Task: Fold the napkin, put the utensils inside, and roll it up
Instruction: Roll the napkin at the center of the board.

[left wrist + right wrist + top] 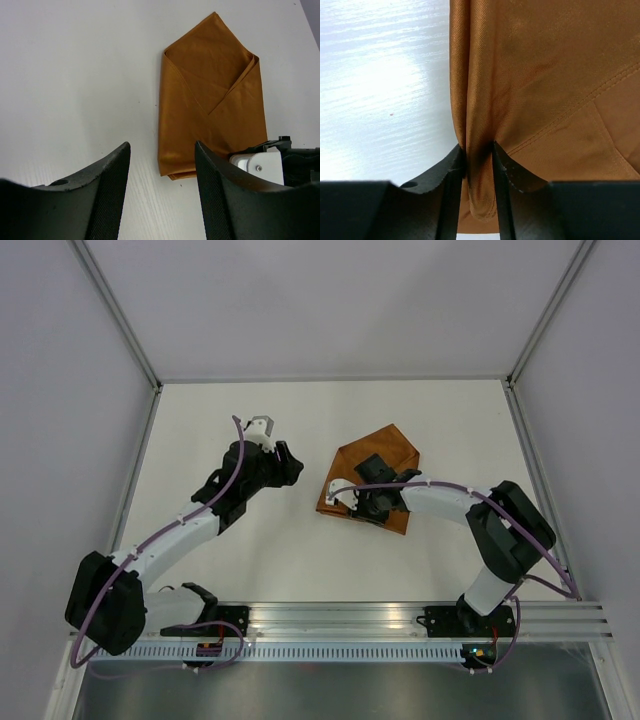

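The rust-brown napkin (385, 455) lies folded into an envelope shape right of the table's middle. It also shows in the left wrist view (210, 95). My right gripper (356, 502) sits on the napkin's near left part and is closing on a raised fold of the cloth (479, 165), which is between its fingertips. The same gripper shows in the left wrist view (267, 162) at the cloth's lower right. My left gripper (292, 464) hangs open and empty just left of the napkin, over bare table (162, 195). The knife is not in view.
White walls with metal corner posts (130, 335) enclose the white tabletop (220, 425). An aluminium rail (340, 618) carrying both arm bases runs along the near edge.
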Robot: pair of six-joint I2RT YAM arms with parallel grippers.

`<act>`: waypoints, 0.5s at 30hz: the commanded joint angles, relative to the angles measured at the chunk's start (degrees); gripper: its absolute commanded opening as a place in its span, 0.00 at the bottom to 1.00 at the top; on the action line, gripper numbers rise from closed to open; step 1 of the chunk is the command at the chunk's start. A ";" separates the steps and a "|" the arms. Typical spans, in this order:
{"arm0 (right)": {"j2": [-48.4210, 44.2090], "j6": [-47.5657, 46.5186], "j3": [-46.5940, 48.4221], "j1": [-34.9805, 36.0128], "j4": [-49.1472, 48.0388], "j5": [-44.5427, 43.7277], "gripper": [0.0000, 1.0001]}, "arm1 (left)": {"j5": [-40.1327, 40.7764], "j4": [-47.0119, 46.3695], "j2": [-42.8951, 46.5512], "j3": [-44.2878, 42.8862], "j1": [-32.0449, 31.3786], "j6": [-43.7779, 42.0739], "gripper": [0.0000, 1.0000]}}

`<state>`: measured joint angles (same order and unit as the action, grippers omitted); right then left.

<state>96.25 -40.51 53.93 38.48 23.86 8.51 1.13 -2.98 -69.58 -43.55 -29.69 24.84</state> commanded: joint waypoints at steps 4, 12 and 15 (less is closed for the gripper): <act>6.58 -1.50 -0.15 -3.14 8.57 5.02 0.28 | 0.54 -11.77 6.03 4.95 -1.33 -2.78 0.60; 10.97 -5.45 4.07 -8.06 16.39 12.92 0.24 | 12.83 -22.93 9.20 11.29 -9.76 -9.35 0.59; 12.91 -6.51 6.09 -10.00 19.38 15.47 0.24 | 19.52 -27.76 9.64 13.74 -15.82 -15.93 0.59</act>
<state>102.67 -43.59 62.06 30.59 33.91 22.81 11.75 -21.28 -61.21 -31.92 -40.97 18.65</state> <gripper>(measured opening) 0.254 0.596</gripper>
